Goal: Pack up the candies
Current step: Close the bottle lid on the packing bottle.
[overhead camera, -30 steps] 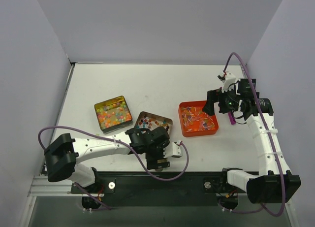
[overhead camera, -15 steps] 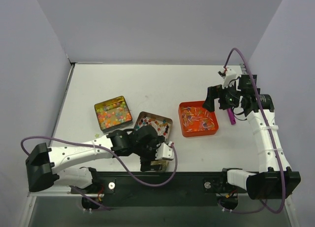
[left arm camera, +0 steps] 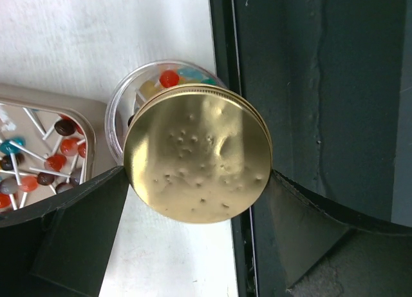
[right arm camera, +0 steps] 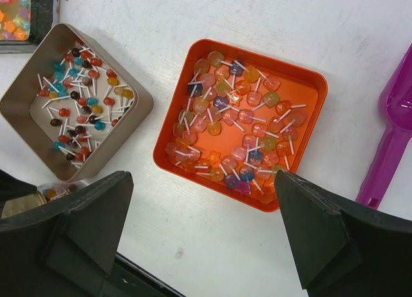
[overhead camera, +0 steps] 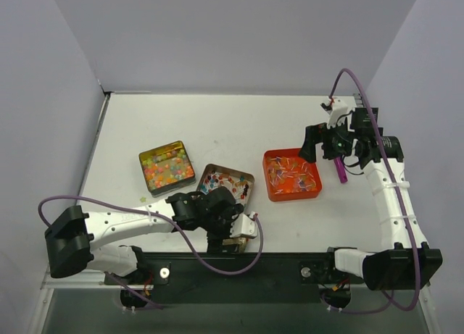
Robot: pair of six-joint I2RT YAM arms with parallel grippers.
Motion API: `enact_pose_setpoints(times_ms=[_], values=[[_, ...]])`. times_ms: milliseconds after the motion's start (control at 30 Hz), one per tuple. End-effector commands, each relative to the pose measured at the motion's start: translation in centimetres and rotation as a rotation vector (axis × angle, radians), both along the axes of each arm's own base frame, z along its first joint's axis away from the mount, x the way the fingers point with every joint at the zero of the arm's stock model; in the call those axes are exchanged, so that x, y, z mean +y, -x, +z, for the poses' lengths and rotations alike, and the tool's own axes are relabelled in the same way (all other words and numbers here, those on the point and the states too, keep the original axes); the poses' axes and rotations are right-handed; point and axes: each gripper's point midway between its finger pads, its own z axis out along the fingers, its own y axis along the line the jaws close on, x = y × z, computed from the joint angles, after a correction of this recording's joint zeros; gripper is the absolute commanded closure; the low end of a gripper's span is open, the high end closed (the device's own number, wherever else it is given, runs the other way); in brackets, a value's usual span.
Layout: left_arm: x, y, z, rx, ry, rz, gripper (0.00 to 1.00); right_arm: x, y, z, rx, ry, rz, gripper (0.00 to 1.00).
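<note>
Left gripper (left arm camera: pixel 196 176) straddles the gold lid (left arm camera: pixel 196 152), jaws spread wide, lid filling the whole gap. It's pinching the lid. Lid is held off-centre above the clear jar (left arm camera: pixel 118 100): rim and some candies (left arm camera: pixel 168 78) show at one side, so I judge it's not seated. Jar stands at the table (left arm camera: pixel 96 26) edge, just beside the black rail (left arm camera: pixel 309 84). Risk: lowering the lid off-centre tips the jar over the edge and the candies spill. Right gripper (right arm camera: pixel 203 178) hangs open and empty over more candies in the orange tray (right arm camera: pixel 308 81).
</note>
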Motion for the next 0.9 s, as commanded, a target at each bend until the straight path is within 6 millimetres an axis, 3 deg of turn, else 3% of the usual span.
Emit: enact_pose_setpoints(times_ms=[0,300,867], values=[[-1.2,-0.8,1.3,-0.018,0.013,0.036,0.03,-0.7,0.7,1.3,-0.037,-0.003,-0.011,0.0],[-2.3,-1.9,0.6,-0.037,-0.016,0.093,0.03,-1.0,1.4,0.4,-0.021,-0.019,-0.018,0.0],[-3.5,-1.7,0.2,-0.012,-0.041,0.084,0.03,-0.8,1.2,0.2,-0.016,-0.035,-0.015,0.0]])
